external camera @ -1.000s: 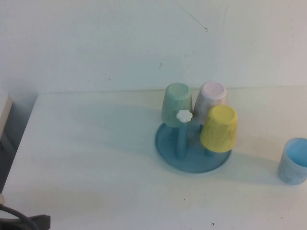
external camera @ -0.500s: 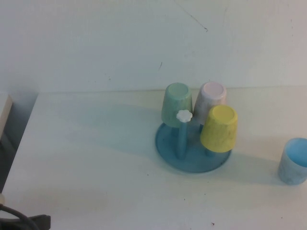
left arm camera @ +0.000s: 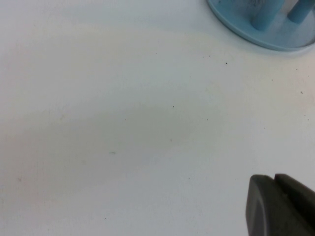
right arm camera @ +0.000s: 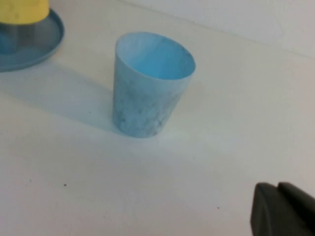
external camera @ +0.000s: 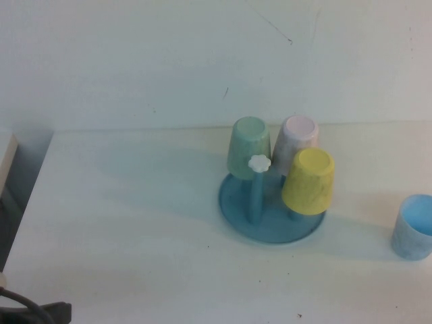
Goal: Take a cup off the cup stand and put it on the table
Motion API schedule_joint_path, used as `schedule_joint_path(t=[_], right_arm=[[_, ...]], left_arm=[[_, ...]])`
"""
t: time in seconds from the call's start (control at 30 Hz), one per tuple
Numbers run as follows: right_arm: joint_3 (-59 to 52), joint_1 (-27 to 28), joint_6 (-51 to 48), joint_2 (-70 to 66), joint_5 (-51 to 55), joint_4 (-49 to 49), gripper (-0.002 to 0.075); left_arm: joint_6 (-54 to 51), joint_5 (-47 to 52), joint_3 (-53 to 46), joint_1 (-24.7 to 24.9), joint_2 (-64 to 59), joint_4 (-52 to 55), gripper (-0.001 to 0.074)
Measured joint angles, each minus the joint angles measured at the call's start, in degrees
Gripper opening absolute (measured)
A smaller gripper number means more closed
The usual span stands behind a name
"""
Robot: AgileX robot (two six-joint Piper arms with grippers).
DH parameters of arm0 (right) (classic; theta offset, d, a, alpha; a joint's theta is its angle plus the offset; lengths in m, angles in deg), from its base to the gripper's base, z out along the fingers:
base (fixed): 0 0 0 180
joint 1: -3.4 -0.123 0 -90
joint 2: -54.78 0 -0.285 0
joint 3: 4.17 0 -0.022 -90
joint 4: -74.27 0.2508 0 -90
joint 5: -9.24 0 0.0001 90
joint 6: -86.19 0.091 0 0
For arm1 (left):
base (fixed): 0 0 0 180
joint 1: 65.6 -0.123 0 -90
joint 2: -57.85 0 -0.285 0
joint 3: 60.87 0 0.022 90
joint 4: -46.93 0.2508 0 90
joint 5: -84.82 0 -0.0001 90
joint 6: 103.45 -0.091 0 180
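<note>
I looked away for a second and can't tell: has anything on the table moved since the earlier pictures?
Nothing visibly changed. The light blue cup stands upright on the table, right of the cup stand, which carries the green, pink and yellow cups. The left gripper and right gripper hover shut, holding nothing.

A plain white wall [external camera: 169, 61] fills the upper part of the high view, marked by a thin dark scratch [external camera: 270, 27] near the upper centre and a few small specks lower down. At the left edge, a narrow shadowed gap [external camera: 20, 182] runs downward, with the corner of a pale piece of furniture [external camera: 5, 152] showing beside it. Soft, even light casts faint shadows toward the left.
</note>
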Motion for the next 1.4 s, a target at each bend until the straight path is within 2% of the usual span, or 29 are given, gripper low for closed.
schedule_joint_path(t=[0.17,0.47,1.23,1.4], right_arm=[[-0.2,-2.5,3.1,0.1,-1.4,-0.4,-0.0001],[-0.2,-7.6,2.3,0.1,-1.4,-1.0,-0.0001],[-0.2,-8.0,-0.1,0.1,-1.4,-1.4,-0.0001],[-0.2,-8.0,-0.1,0.1,-1.4,-1.4,-0.0001]], left_arm=[[0.0,0.0,0.0,0.0,0.0,-0.1,-0.0001],[0.2,0.0,0.0,0.0,0.0,-0.5,-0.0001],[0.3,0.0,-0.2,0.0,0.0,-0.8,-0.0001],[0.3,-4.2,-3.1,0.0,1.5,-4.4,-0.0001]])
